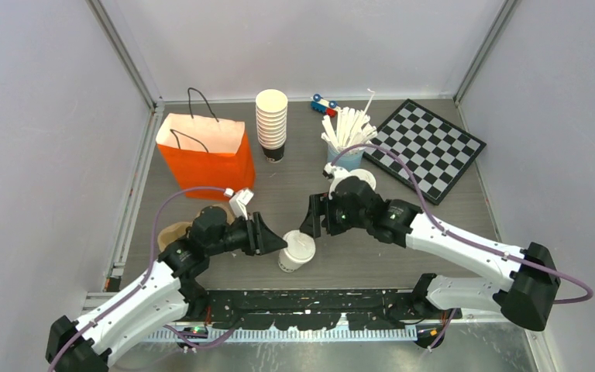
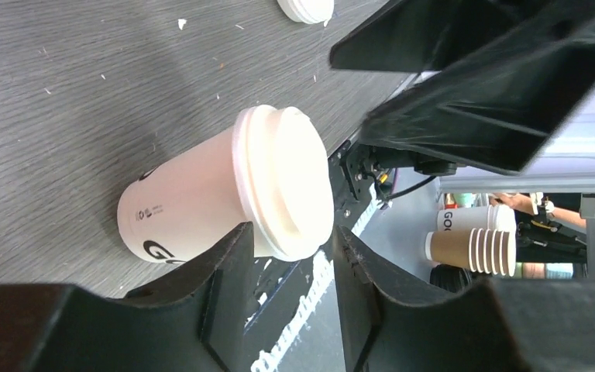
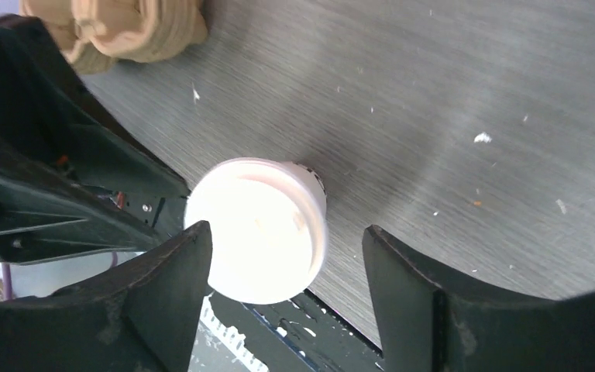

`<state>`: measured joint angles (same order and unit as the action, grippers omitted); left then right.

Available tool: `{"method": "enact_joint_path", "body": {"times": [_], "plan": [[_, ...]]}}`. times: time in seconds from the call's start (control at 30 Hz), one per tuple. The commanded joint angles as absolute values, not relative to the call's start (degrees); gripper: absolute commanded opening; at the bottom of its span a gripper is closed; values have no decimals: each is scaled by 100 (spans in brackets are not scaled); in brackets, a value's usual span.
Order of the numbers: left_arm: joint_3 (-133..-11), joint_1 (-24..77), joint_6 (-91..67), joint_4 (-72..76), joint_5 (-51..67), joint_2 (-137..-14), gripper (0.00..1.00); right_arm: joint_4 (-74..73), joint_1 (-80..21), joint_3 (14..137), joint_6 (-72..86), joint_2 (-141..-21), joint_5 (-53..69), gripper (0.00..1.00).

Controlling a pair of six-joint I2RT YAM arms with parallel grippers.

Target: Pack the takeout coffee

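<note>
One takeout coffee cup (image 1: 297, 250), white with a white sip lid, stands near the table's front edge between my two grippers. My left gripper (image 1: 277, 237) is open just left of it. In the left wrist view the cup (image 2: 225, 198) sits just ahead of the open gripper (image 2: 290, 279), at its fingertips and not gripped. My right gripper (image 1: 311, 223) is open just behind and right of the cup. In the right wrist view the lid (image 3: 259, 229) lies below the spread gripper (image 3: 287, 287). A second white lid (image 1: 360, 179) shows behind the right arm, mostly hidden.
An orange paper bag (image 1: 205, 151) stands open at the back left. A stack of cream cups (image 1: 271, 120), a light-blue cup of white sticks (image 1: 346, 151), a toy car (image 1: 324, 104) and a checkerboard (image 1: 426, 147) are at the back. A brown paper item (image 1: 172, 232) lies beside the left arm.
</note>
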<state>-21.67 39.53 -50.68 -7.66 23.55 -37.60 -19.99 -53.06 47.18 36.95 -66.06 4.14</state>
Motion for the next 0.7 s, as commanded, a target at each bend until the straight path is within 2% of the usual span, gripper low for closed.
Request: {"method": "enact_joint_path", "body": {"times": [0.0,0.27,0.4,0.67], "plan": [[-2539,3957,-5208,-869,2418,-3940,44,-2969,-5291,5494,3271,-6502,75,78],[-2829,3961,-4791,-1575,1905,-4082,44,-3085,-5476,5495,3460,-6626,21,79],[-2912,3953,-4746,-1877,1782,-3979,45,-3099,-5870,5619,3563,-6780,-430,78],[-3025,3947,-4528,-2450,1691,-3736,46,-2967,-6393,5671,4163,-7097,-790,74]]}}
